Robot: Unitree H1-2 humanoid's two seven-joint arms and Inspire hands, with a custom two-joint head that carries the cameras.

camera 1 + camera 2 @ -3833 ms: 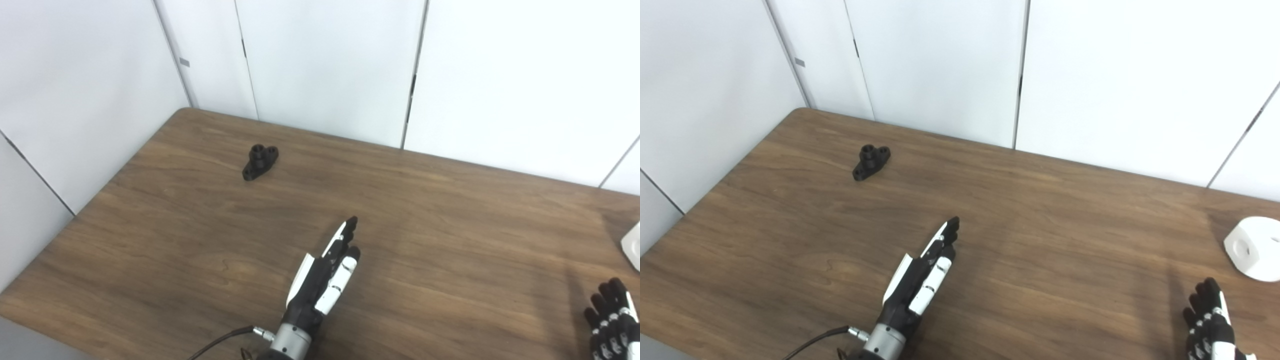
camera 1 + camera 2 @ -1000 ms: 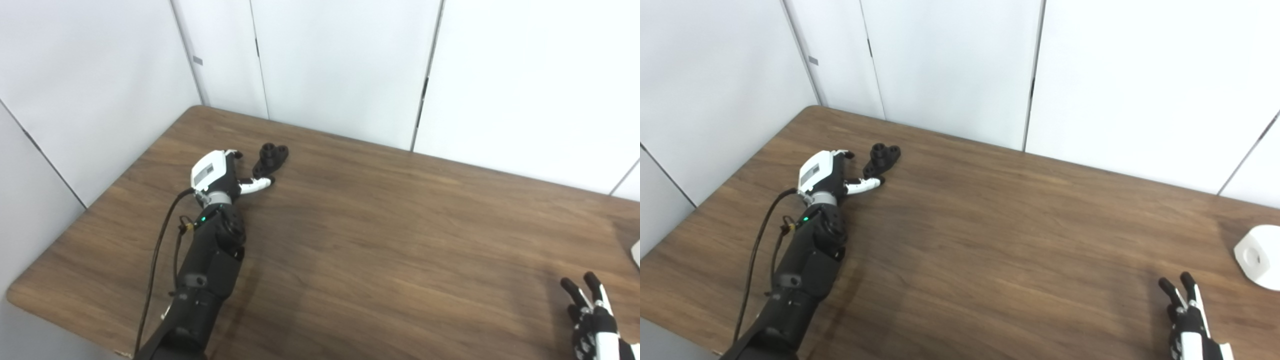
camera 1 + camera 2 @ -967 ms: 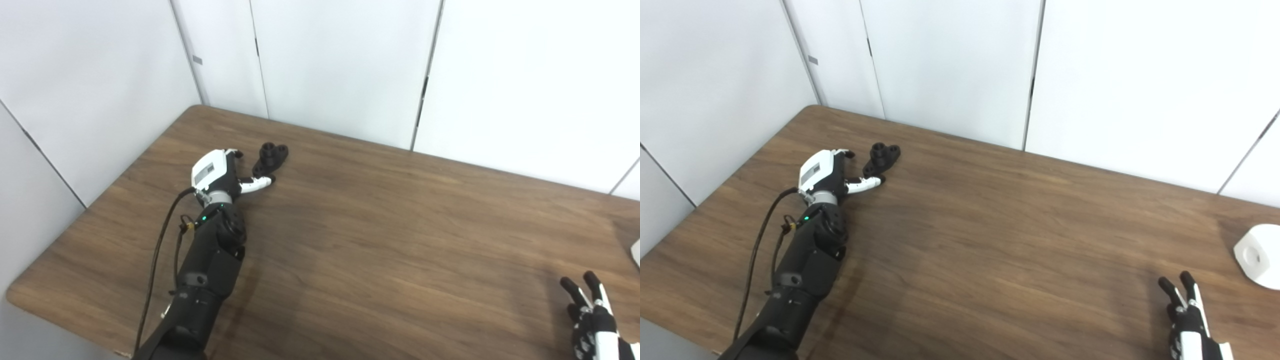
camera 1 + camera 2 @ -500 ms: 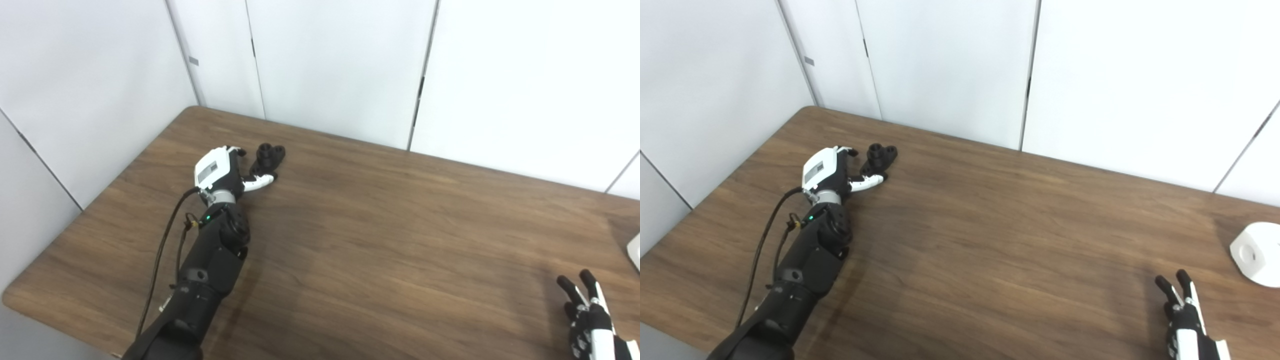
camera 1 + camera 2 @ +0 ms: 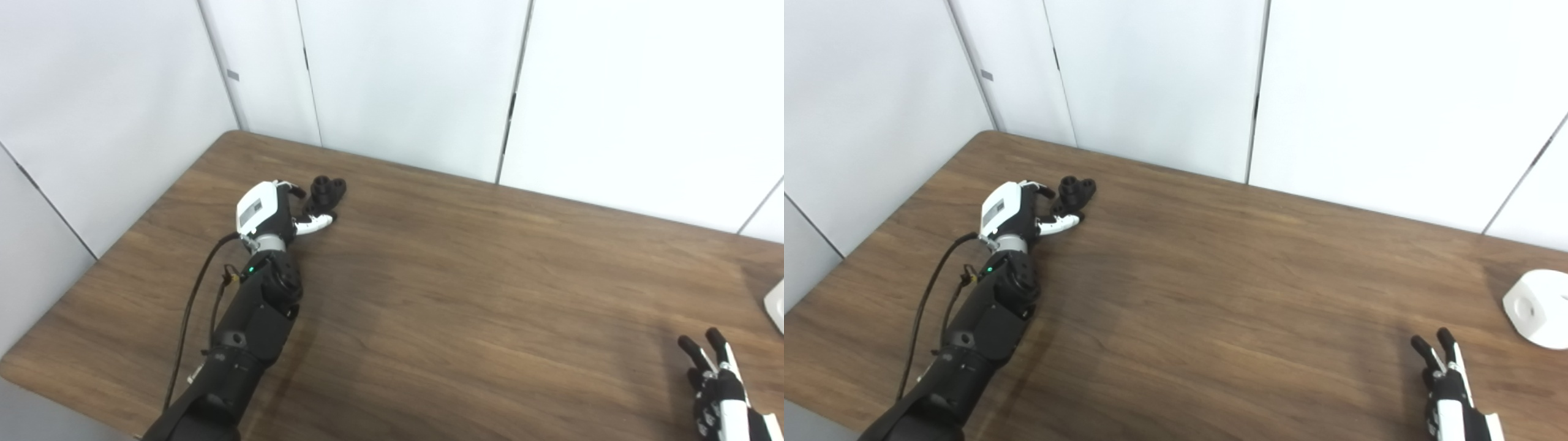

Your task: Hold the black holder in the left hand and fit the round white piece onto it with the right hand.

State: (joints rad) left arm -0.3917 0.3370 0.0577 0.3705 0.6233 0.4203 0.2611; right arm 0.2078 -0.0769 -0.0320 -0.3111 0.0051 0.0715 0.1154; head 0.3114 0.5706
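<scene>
Black holder (image 5: 326, 191) lies upper left on the desk (image 5: 465, 275), the left robot hand (image 5: 275, 211) half curled around it, grip uncertain. Right robot hand (image 5: 1448, 392) waits lower right, fingers spread, empty, near the round white piece (image 5: 1536, 309).

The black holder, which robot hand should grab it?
The left hand. Its fingers already curl right beside the black holder at the table's far left, while the right hand waits far off, near the round white piece.

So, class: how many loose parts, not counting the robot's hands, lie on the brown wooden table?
2: a small black plastic holder at the far left by the left hand, and a round white piece at the right edge. None looks hidden.
</scene>
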